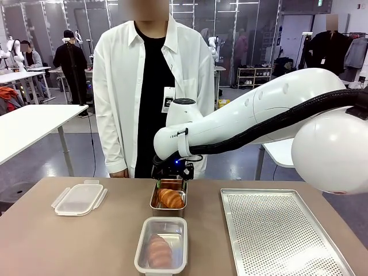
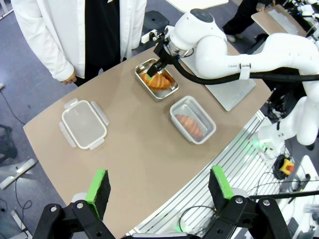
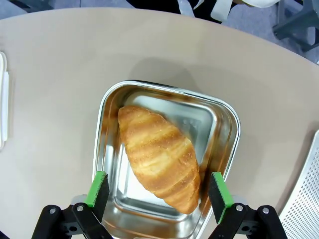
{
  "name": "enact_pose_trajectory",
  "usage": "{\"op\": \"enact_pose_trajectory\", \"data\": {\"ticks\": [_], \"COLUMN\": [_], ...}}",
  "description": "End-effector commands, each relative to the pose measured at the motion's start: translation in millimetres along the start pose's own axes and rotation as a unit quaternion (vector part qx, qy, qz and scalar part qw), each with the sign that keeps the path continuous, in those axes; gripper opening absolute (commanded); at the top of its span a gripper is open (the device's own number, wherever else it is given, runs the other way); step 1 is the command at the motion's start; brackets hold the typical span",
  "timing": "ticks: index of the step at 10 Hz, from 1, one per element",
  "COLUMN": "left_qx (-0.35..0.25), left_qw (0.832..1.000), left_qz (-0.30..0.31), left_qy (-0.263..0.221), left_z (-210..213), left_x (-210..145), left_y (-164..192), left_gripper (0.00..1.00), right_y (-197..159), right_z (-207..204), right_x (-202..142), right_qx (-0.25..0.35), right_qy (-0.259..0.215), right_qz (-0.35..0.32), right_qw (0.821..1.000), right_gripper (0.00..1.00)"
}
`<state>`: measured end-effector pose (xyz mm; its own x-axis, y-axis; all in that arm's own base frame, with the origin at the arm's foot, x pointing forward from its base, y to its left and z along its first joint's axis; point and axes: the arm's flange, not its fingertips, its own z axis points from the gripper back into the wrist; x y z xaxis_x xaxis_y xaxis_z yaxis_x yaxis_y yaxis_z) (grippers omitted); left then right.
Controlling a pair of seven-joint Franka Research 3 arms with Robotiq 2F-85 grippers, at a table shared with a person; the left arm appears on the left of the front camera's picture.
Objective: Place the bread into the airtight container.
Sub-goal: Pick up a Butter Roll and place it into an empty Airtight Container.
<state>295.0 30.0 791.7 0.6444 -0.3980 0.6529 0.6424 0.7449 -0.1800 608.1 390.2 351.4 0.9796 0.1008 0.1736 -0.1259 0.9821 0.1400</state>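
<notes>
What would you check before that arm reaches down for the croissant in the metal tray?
1. Right gripper open: ok, green pads stand apart.
2. Gripper lined up over the croissant: ok, pads sit either side of its near end.
3. Croissant free in the steel tray: ok, nothing lies on it.
4. Airtight container uncovered: ok, its lid lies apart on the table.
5. Room inside the container: cannot tell, one bread already lies there.
6. Person's hand away from the tray: ok, it hangs at the far edge.
</notes>
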Motion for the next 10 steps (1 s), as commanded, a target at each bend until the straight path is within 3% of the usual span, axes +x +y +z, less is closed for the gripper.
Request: {"op": "enact_pose_trajectory", "data": {"ticks": [1,3,6,10], "left_qx": [-0.010,-0.010,-0.010,-0.010], "left_qw": [1.000,1.000,1.000,1.000], "left_qz": [-0.006,-0.006,-0.006,-0.006], "left_qy": [-0.004,-0.004,-0.004,-0.004], "left_z": [1.3,1.3,1.3,1.3], "left_x": [0.0,0.0,0.0,0.0], "left_y": [-1.3,-1.3,-1.3,-1.3], "left_gripper": [1.00,1.00,1.00,1.00], "right_y": [-1.0,0.0,-44.3,-119.8], "right_z": [0.2,0.0,80.8,235.7], "right_x": [0.2,0.0,-7.4,-67.3], "right_qx": [-0.001,0.000,0.054,0.060], "right_qy": [-0.001,0.000,0.032,-0.001], "right_qz": [0.000,0.000,0.070,0.130], "right_qw": [1.000,1.000,0.996,0.990], "right_gripper": [1.00,1.00,1.00,1.00]}}
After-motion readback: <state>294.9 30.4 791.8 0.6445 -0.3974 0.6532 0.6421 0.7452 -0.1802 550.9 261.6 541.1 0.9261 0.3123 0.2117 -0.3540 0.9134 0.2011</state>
